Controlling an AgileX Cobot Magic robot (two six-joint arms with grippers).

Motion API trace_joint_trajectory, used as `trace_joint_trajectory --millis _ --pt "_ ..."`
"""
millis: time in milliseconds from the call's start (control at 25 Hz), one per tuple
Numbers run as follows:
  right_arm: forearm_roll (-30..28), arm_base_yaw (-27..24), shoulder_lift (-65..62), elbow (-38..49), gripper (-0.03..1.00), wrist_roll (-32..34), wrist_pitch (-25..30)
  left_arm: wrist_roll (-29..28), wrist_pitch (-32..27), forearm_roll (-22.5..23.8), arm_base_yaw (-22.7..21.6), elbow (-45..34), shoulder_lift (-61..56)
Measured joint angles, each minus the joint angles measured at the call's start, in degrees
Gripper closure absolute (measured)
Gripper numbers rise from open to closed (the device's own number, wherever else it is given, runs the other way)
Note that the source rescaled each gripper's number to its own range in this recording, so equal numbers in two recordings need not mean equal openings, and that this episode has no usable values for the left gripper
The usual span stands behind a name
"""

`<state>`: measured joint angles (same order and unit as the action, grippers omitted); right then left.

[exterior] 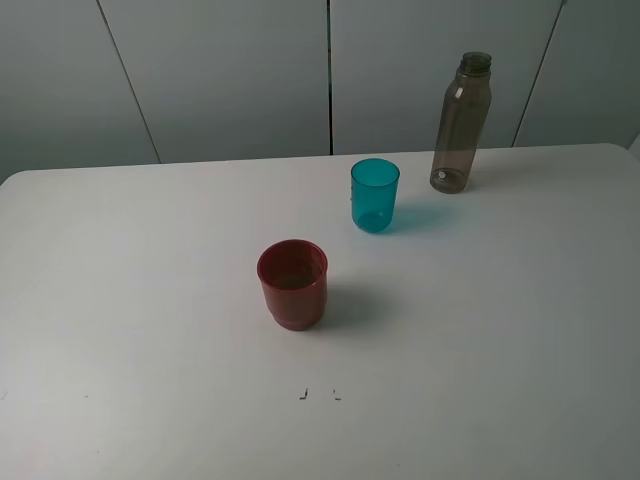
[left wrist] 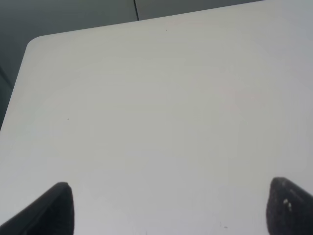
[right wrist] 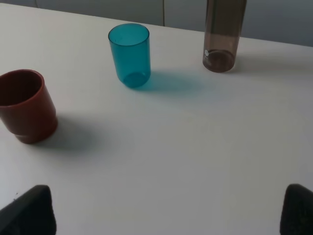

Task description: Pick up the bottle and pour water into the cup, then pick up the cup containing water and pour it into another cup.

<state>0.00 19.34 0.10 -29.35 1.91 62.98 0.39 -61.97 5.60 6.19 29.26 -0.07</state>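
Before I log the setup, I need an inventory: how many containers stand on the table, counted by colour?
Teal cup: 1
Dark red cup: 1
Smoky grey-brown bottle: 1
Total: 3

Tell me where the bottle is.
In the exterior high view the bottle stands upright at the table's far right, just behind and right of the teal cup.

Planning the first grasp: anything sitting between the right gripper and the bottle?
Nothing visible. The right gripper is open over bare table; the bottle stands upright beyond it, with the teal cup off to one side, apart.
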Motion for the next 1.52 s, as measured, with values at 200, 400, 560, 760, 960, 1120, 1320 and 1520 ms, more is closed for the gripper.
trace_joint_trajectory --millis 200,400,560,760,960,1120,1320,1520 --pt "0.00 -2.00 -0.12 0.00 -0.03 0.57 -0.09 0.00 0.00 0.00 0.00 0.00 0.00" --pt "-0.43 -11.96 -0.12 0.00 -0.03 0.57 -0.09 0.00 0.00 0.00 0.00 0.00 0.00" --pt "-0.43 -18.63 -0.12 0.00 -0.03 0.57 -0.09 0.00 0.00 0.00 0.00 0.00 0.00" --pt "-0.43 -19.48 -0.12 0.00 -0.03 0.57 -0.09 0.00 0.00 0.00 0.00 0.00 0.00" --pt "-0.66 -19.48 -0.12 0.00 -0.03 0.67 -0.09 0.00 0.00 0.00 0.00 0.00 0.00" --pt "-0.86 -19.48 -0.12 0.00 -0.03 0.80 -0.09 0.00 0.00 0.00 0.00 0.00 0.00" --pt "-0.86 -19.48 -0.12 0.00 -0.03 0.91 -0.09 0.00 0.00 0.00 0.00 0.00 0.00" --pt "-0.86 -19.48 -0.12 0.00 -0.03 1.01 -0.09 0.00 0.00 0.00 0.00 0.00 0.00"
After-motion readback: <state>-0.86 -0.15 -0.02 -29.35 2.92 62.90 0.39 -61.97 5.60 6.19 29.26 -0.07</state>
